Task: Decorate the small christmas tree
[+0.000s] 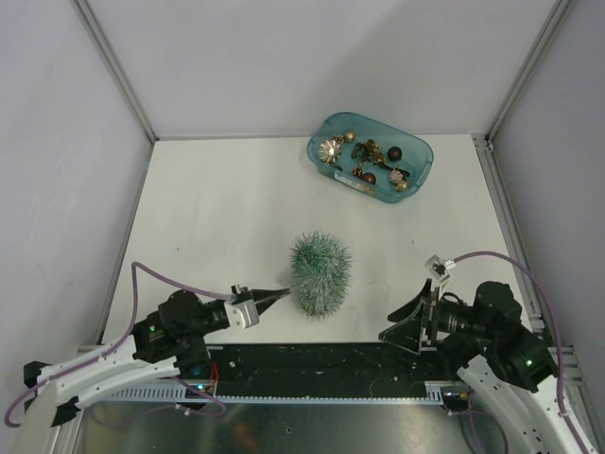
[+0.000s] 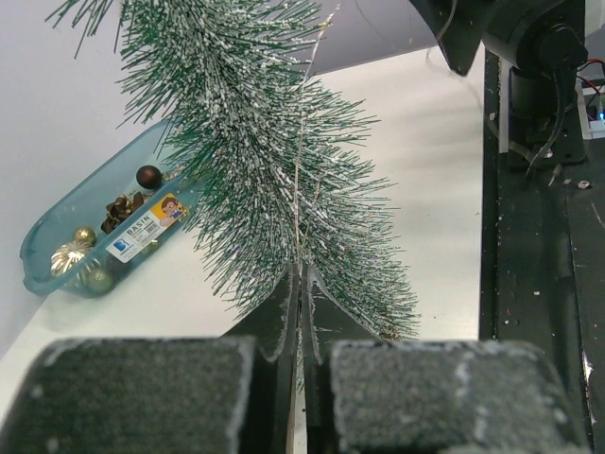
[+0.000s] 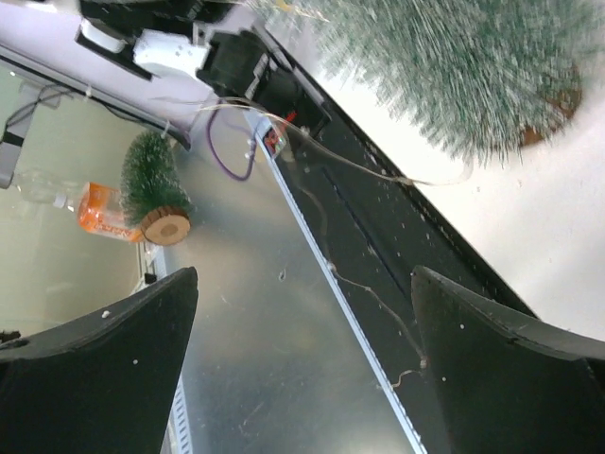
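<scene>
The small christmas tree (image 1: pixel 319 274), bristly and frosted green, stands at the table's near middle. It fills the left wrist view (image 2: pixel 274 161), and the right wrist view shows it blurred, with its wood base (image 3: pixel 454 66). My left gripper (image 1: pixel 279 295) is at the tree's lower left side. Its jaws (image 2: pixel 301 276) are shut on a thin wire (image 2: pixel 298 189) that runs up through the bristles. The wire (image 3: pixel 378 170) trails from the tree over the black rail. My right gripper (image 1: pixel 408 322) is wide open and empty (image 3: pixel 302 284) over the rail, right of the tree.
A teal tray (image 1: pixel 416 170) of ball and pinecone ornaments sits at the back right; it also shows in the left wrist view (image 2: pixel 57 270). A black rail (image 1: pixel 321 364) runs along the near edge. A second small tree (image 3: pixel 151 189) and a bottle lie off the table.
</scene>
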Controlling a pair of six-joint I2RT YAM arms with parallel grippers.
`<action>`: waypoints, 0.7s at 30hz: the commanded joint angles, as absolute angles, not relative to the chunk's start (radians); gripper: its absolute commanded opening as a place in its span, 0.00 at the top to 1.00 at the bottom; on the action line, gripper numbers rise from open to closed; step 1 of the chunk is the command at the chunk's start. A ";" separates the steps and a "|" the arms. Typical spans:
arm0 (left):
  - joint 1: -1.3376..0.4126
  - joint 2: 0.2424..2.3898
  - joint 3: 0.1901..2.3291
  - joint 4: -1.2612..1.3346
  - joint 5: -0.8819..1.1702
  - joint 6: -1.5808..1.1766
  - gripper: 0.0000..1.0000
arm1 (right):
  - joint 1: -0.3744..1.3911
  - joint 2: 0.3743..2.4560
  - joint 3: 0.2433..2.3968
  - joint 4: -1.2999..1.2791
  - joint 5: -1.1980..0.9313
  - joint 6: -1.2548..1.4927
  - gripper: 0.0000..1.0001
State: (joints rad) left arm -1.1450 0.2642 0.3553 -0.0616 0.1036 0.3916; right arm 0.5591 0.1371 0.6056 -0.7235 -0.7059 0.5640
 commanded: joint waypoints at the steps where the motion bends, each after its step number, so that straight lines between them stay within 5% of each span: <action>1: -1.132 0.279 0.355 -0.021 0.121 0.370 1.00 | 0.483 0.092 0.546 -0.767 -0.889 0.523 0.01; 14: -1.128 0.379 0.386 0.026 0.126 0.332 1.00 | 0.495 0.153 0.401 -0.511 -0.850 0.560 0.06; 17: -1.126 0.394 0.396 0.028 0.115 0.332 1.00 | 0.721 0.211 0.365 -0.393 -0.676 0.589 0.08; 21: -1.116 0.402 0.411 0.026 0.106 0.335 1.00 | 1.223 0.383 0.370 -0.279 -0.175 0.574 0.10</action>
State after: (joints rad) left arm -1.1313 0.3943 0.3565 -0.0174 0.1150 0.3550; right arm 0.8371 0.2508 0.3576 -0.4801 -0.6544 0.5671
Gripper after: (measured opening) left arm 0.008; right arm 0.906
